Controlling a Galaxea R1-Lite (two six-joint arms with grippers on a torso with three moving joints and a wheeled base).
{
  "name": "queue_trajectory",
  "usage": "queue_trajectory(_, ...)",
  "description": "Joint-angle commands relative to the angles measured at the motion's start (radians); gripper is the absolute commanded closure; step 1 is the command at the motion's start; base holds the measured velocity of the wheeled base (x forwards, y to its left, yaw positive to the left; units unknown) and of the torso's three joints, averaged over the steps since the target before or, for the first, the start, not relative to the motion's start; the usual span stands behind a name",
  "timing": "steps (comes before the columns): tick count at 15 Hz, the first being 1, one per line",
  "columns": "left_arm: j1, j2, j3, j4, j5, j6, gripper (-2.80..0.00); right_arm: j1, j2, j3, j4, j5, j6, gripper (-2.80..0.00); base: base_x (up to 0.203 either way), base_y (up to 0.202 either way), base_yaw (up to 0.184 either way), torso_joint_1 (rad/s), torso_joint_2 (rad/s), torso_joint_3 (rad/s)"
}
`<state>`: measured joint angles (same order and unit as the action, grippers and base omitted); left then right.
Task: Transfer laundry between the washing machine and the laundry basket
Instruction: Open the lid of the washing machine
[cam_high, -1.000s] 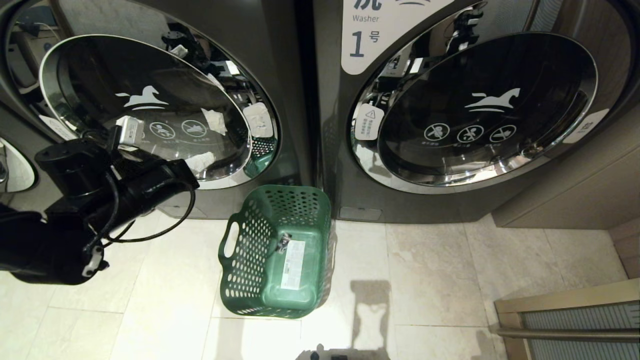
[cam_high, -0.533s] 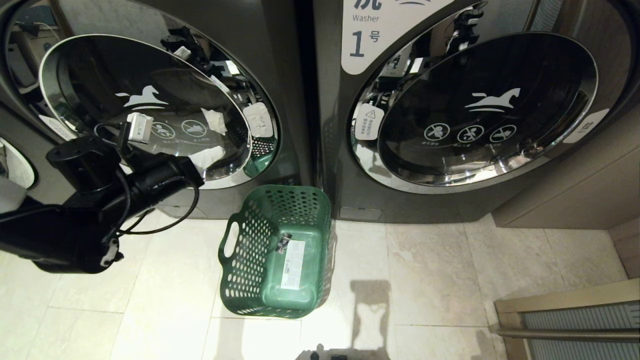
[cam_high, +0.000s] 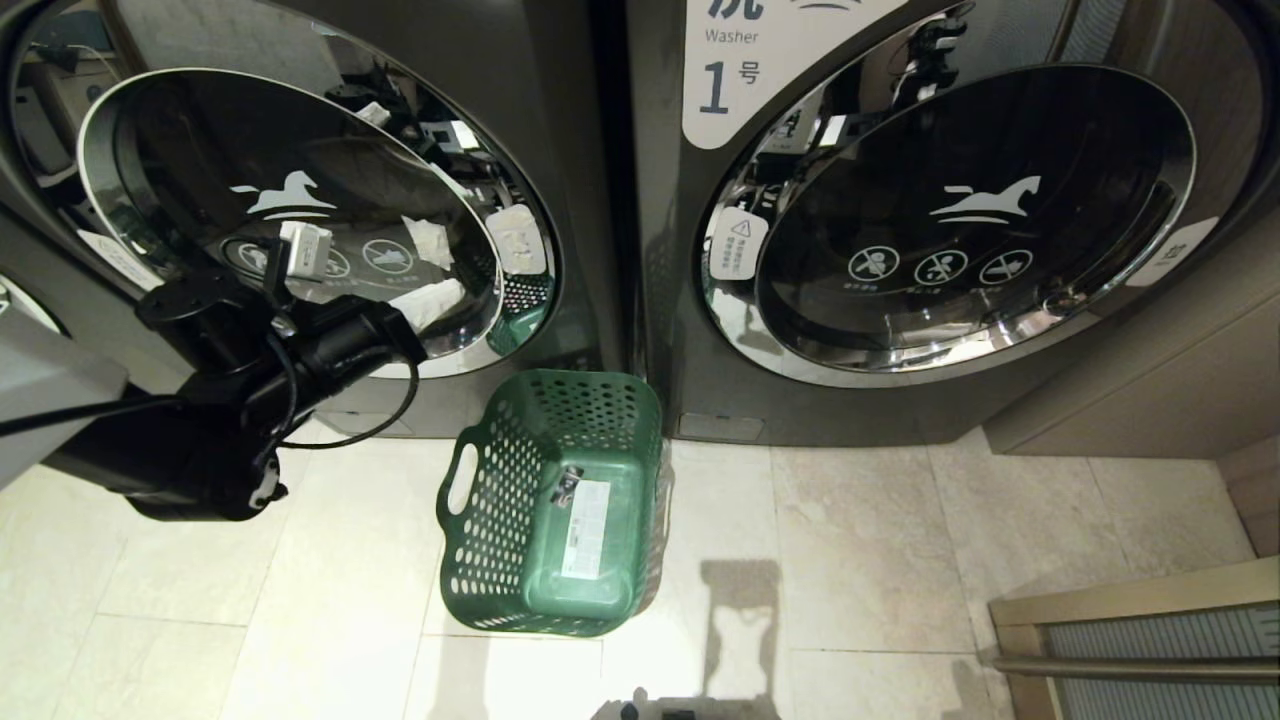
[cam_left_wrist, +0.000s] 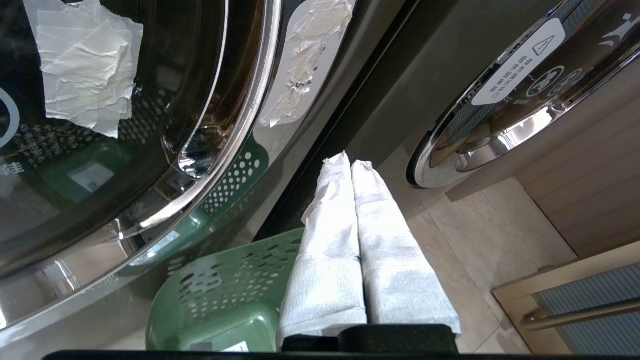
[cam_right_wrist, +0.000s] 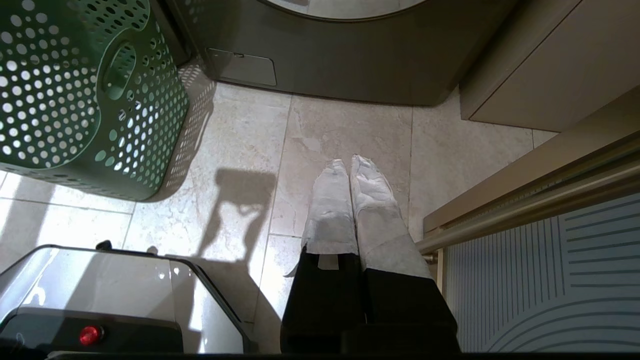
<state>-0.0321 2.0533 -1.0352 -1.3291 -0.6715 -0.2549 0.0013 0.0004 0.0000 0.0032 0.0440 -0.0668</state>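
The green laundry basket (cam_high: 555, 505) sits on the tiled floor (cam_high: 850, 540) below the gap between both front-loaders, nothing but its label inside. The washing machine (cam_high: 300, 210) on the left has its door closed. The left gripper (cam_left_wrist: 350, 162) hovers before that door's lower rim, jaws pressed together; the right gripper (cam_right_wrist: 347, 165) hangs over the floor, jaws together too.

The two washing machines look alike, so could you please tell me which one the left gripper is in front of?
The left gripper is in front of the left-hand washing machine, whose door has paper scraps stuck to it, not the one tagged "1 Washer".
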Motion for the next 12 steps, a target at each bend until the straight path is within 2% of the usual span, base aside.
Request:
queue_trajectory(1,-0.003,0.018,-0.002,-0.033,-0.003,-0.001,0.0,0.0,0.001,0.0,0.0,0.0,-0.001,0.0,0.0,0.0,0.0,0.0,0.0,0.0)
queue_trajectory(4,-0.005,0.014,-0.002,-0.06,-0.002,0.002,0.0,0.0,0.001,0.0,0.0,0.0,-0.001,0.0,0.0,0.0,0.0,0.0,0.0,0.0)
queue_trajectory(5,-0.009,0.017,-0.002,-0.065,-0.002,0.005,-2.8,0.0,0.0,0.0,0.0,0.0,-0.001,0.0,0.0,0.0,0.0,0.0,0.0,0.0)
queue_trajectory(7,-0.032,0.024,-0.001,-0.081,0.001,0.02,-2.8,0.0,0.001,0.0,0.0,0.0,-0.001,0.0,0.0,0.0,0.0,0.0,0.0,0.0)
queue_trajectory(10,-0.048,0.061,-0.028,-0.082,0.008,0.145,-2.8,0.0,0.001,0.0,0.0,0.0,-0.001,0.0,0.0,0.0,0.0,0.0,0.0,0.0)
queue_trajectory(12,-0.064,0.084,-0.062,-0.079,0.059,0.183,-2.8,0.0,0.001,0.0,0.0,0.0,-0.001,0.0,0.0,0.0,0.0,0.0,0.0,0.0)
